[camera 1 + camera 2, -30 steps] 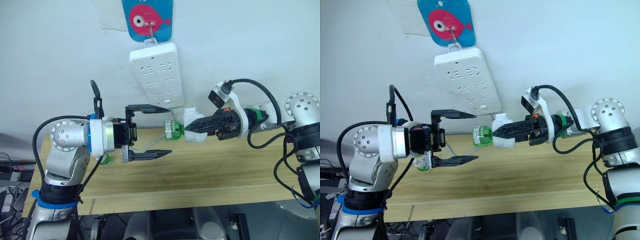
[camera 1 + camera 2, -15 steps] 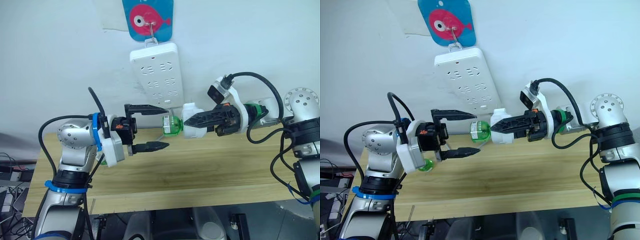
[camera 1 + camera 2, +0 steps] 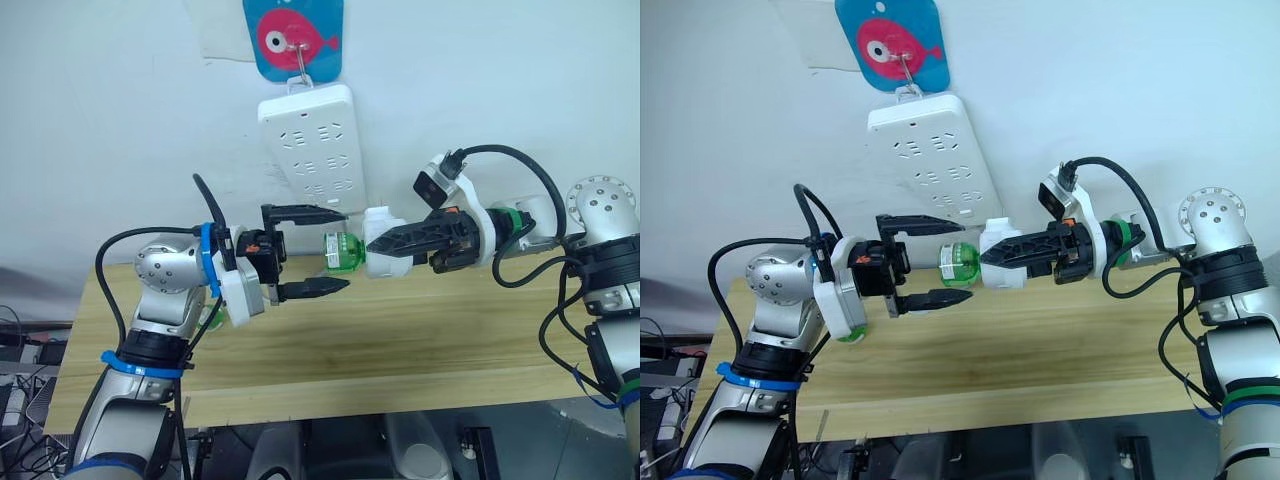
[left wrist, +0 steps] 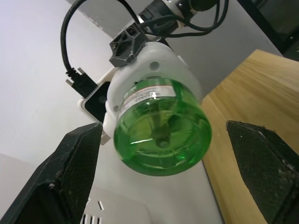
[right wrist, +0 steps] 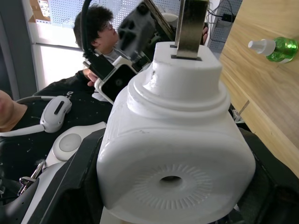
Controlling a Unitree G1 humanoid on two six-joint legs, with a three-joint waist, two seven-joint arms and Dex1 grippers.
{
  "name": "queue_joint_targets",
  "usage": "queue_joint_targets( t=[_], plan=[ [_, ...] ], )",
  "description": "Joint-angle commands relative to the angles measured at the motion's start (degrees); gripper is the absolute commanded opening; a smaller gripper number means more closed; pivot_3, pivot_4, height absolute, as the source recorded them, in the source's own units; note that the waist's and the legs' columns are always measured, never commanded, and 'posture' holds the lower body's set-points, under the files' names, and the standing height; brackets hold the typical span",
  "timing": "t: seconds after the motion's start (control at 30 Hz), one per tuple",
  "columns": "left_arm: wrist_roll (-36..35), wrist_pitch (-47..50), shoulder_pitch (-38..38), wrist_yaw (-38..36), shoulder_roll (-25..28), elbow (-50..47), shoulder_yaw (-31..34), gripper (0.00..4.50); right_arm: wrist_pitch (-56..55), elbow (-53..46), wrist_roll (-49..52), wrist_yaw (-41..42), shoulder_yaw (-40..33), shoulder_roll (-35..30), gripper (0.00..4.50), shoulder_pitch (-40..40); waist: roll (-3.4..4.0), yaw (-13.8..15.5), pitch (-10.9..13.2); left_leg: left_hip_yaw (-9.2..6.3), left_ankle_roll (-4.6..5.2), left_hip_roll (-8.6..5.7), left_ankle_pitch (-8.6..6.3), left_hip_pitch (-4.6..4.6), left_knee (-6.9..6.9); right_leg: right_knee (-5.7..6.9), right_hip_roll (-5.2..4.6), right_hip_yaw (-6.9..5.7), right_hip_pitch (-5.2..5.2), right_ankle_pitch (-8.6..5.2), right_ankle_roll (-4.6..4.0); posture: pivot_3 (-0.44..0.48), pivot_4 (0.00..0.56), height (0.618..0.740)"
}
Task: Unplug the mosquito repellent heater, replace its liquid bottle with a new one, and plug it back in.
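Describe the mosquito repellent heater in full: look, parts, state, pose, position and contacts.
The mosquito repellent heater is a small white glossy plastic unit, rounded, with a domed face and a small centre hole ringed by fine ridges. Metal plug prongs project from its stepped back, so it is unplugged. A translucent green bottle is attached, pointing sideways toward the open left gripper, whose fingers bracket the bottle without touching. The right gripper clamps the body, holding it in the air above the wooden table, just below the power strip.

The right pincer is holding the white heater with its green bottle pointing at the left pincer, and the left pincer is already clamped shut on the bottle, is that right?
Not quite. The right pincer does hold the heater, with its green bottle pointing at the left pincer, but the left pincer is open, not clamped. The left wrist view shows its fingers standing apart on either side of the bottle.
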Motion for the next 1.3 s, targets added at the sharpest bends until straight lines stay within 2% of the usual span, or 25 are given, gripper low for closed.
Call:
queue_joint_targets(
  t=[0.03,0.13,0.3,0.57,0.67,0.87,1.1,1.3],
  plan=[
    [-0.87,-0.89,-0.45,1.49,-0.12,-1.09,-0.31,4.3,0.05,-1.45,1.61,0.42,-1.89,-0.01,3.2,-0.9,0.0,0.01,0.0,-0.01,0.0,0.0,0.0,0.0,0.05,0.05,0.0,0.01,0.0,0.0,0.0,-0.169,0.314,0.74],
    [-0.98,-0.8,-0.32,1.78,0.15,-1.26,-0.54,3.69,0.04,-1.55,1.61,0.42,-1.89,-0.05,3.2,-0.86,0.0,0.01,0.0,-0.02,0.06,-0.01,-0.04,0.0,0.17,0.22,0.0,0.03,-0.01,0.0,0.0,-0.17,0.313,0.74],
    [-1.61,-0.07,-0.27,2.2,0.25,-2.02,-0.8,2.23,0.04,-1.44,1.61,0.32,-1.91,-0.02,3.2,-0.82,0.0,-0.01,0.0,-0.04,0.06,0.0,-0.03,0.01,0.19,0.29,0.01,0.03,-0.03,0.0,0.0,-0.169,0.313,0.74],
    [-1.49,0.9,-0.09,2.27,0.58,-2.39,-0.98,2.23,0.09,-1.05,1.61,0.13,-1.91,0.17,3.2,-1.0,0.0,0.0,0.0,-0.03,0.05,-0.01,-0.03,0.0,0.18,0.27,0.01,0.05,-0.04,0.0,0.0,-0.168,0.315,0.74],
    [-3.01,4.62,0.57,2.89,0.64,-3.78,-0.87,2.23,0.02,-1.35,1.61,0.09,-1.92,0.05,3.2,-0.81,0.0,-0.01,0.0,-0.03,0.06,-0.01,-0.03,0.0,0.18,0.27,0.01,0.05,-0.04,0.0,0.0,-0.169,0.314,0.74],
    [-13.02,27.04,2.64,5.74,2.95,-12.39,0.24,2.23,-0.69,-5.57,1.61,0.11,-1.35,-1.3,3.2,0.8,0.0,-0.02,0.0,-0.05,0.07,0.0,-0.04,0.0,0.17,0.26,0.0,0.09,-0.05,0.0,0.0,-0.167,0.312,0.74],
    [-23.72,47.97,3.7,6.09,6.96,-20.86,2.54,2.23,-2.07,-10.73,1.61,0.22,-0.2,-3.07,3.2,3.15,0.0,0.01,0.0,-0.09,0.11,0.0,-0.06,-0.01,0.17,0.25,0.02,0.07,-0.05,0.0,0.0,-0.164,0.308,0.74],
    [-30.0,61.11,2.55,8.71,8.08,-24.65,4.55,2.23,-3.34,-14.73,1.61,0.28,1.31,-4.91,3.2,4.91,0.0,0.08,0.0,-0.08,0.12,-0.01,-0.07,-0.01,0.16,0.23,0.04,0.07,-0.05,0.0,0.0,-0.161,0.316,0.74]
  ],
)
